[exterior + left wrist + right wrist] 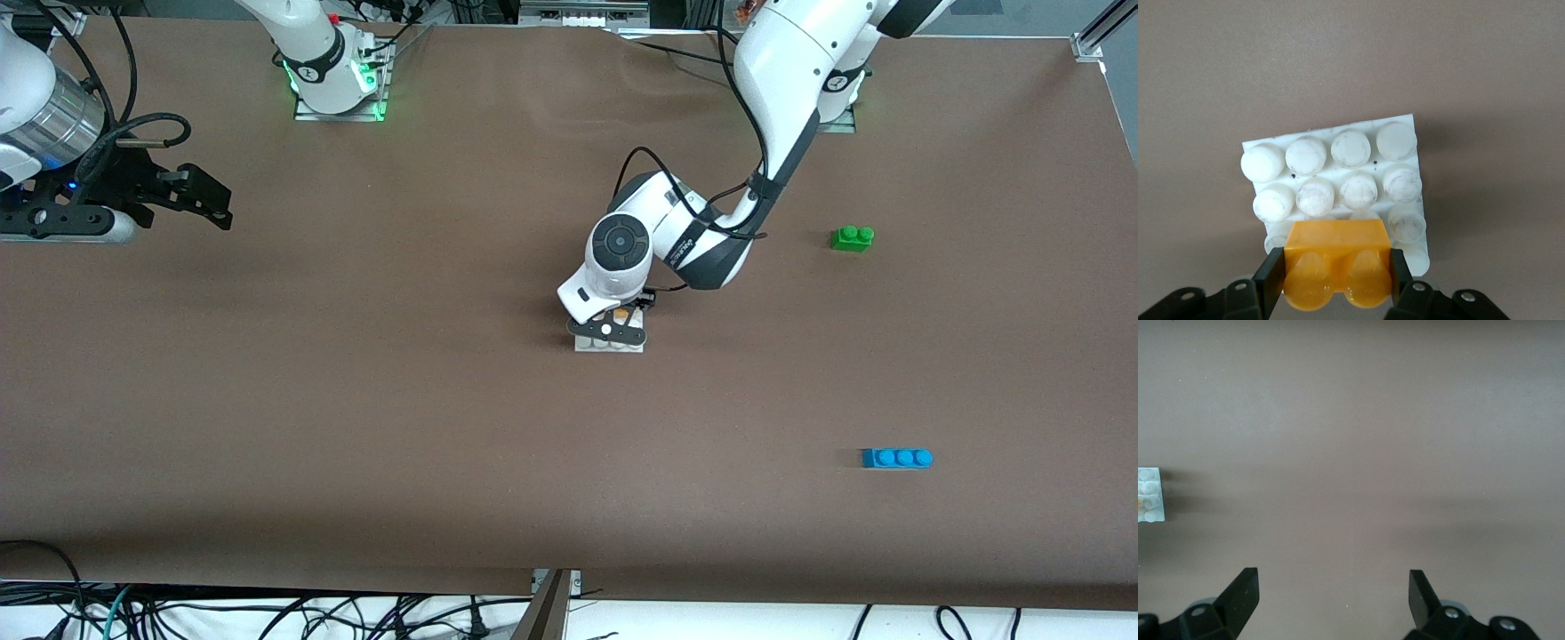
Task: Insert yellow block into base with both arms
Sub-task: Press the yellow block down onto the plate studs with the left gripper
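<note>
Left wrist view: we see left gripper (1338, 280) clamped on yellow block (1337, 267), fingers (1269, 277) pressing its two short sides, studs facing camera. Block sits over edge row of white studded base (1338, 180); whether seated on studs, we cannot tell. Front view: base (609, 345) lies mid-table under left gripper (610, 332). Green brick (852, 237) well apart from base, toward left arm's end; blue three-stud brick (896, 458) nearer front camera than base. Right gripper (1333, 597) waits over bare table toward right arm's end, jaws spread wide, holding nothing.
</note>
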